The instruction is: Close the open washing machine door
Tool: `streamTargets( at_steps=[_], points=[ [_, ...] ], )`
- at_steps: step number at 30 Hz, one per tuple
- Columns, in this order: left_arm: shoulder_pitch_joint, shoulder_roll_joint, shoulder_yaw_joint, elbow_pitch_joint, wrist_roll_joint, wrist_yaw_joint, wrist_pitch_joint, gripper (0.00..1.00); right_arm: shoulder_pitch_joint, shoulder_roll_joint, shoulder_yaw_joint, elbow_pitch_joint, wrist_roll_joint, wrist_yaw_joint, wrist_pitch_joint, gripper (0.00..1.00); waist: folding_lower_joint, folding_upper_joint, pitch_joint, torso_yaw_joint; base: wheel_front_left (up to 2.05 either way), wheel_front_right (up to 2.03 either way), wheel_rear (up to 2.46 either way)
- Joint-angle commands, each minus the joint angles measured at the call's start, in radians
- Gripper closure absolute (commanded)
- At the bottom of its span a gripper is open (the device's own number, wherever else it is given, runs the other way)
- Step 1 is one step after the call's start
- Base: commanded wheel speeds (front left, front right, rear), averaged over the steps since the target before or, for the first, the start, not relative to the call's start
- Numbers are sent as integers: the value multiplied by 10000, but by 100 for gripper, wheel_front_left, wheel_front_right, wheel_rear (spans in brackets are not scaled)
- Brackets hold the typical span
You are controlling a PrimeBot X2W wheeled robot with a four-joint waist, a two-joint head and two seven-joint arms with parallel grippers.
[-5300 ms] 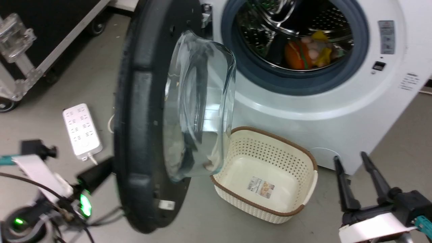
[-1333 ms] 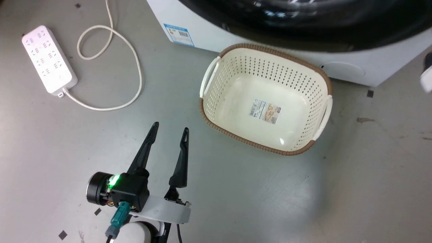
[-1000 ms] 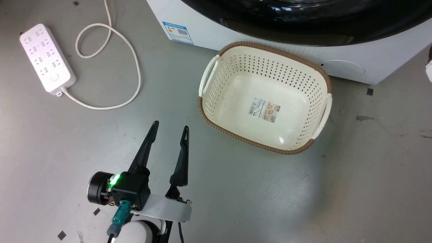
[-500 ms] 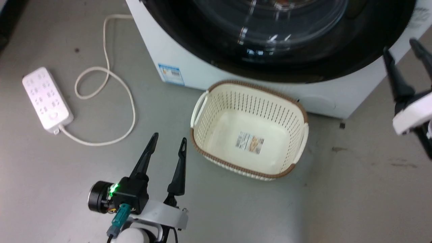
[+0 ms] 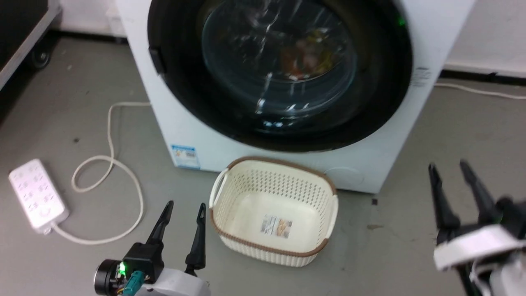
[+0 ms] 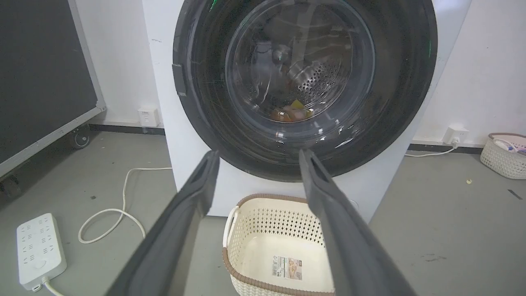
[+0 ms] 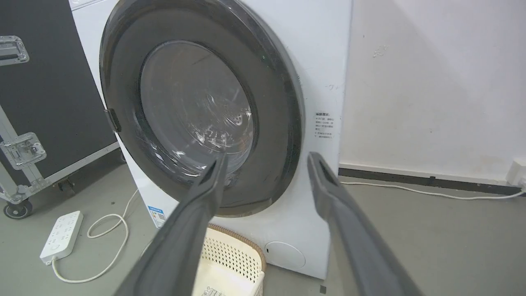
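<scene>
The washing machine (image 5: 185,123) (image 6: 181,156) (image 7: 312,82) stands white and boxy ahead of me. Its door (image 5: 370,94) (image 6: 402,82) (image 7: 271,98), black-rimmed with a clear glass window, lies flat against the front, shut. Coloured items show dimly through the glass. My left gripper (image 5: 184,205) (image 6: 257,156) is open at the lower left, well short of the machine, nothing between its fingers. My right gripper (image 5: 448,165) (image 7: 267,158) is open at the lower right, also apart from the door and empty.
A cream perforated basket (image 5: 222,193) (image 6: 234,213) (image 7: 234,246) with a brown rim sits on the floor against the washer's front. A white power strip (image 5: 35,197) (image 6: 39,246) with a looping cord lies left. A black wheeled case (image 7: 45,82) stands far left.
Five seconds ago the door stood open; now it is shut. Over the last second the head camera has tilted up, bringing more of both the door and the right gripper into sight.
</scene>
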Motion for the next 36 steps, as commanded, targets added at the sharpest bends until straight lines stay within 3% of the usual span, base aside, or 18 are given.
streamTargets(
  at_steps=[1, 14, 24, 25, 36],
  points=[
    [161, 9, 123, 158, -66, -104, -43, 0, 693, 377, -263, -374, -276, -7, -42, 0, 3, -1, -417, -380, 0, 0, 0],
    [24, 7, 433, 1319, -323, -65, -43, 0, 2818, 1584, -646, -1214, -1288, -7, -43, 0, 3, -1, -636, -719, 0, 0, 0],
    [-254, 6, 450, 1875, -523, -79, -44, 0, 2936, 1824, -692, -1412, -1547, -7, -43, 0, 3, -1, -643, -852, 0, 0, 0],
    [-117, -4, 433, 1854, -487, -71, 0, 100, 2797, 1791, -675, -1356, -1530, 0, 0, 100, 3, -1, -642, -853, 0, 0, 0],
    [-89, -5, 463, 1669, -391, -33, 170, 100, 2749, 1799, -647, -1410, -1625, 0, 159, 100, 4, -1, -634, -859, 0, 0, 0]
  ],
)
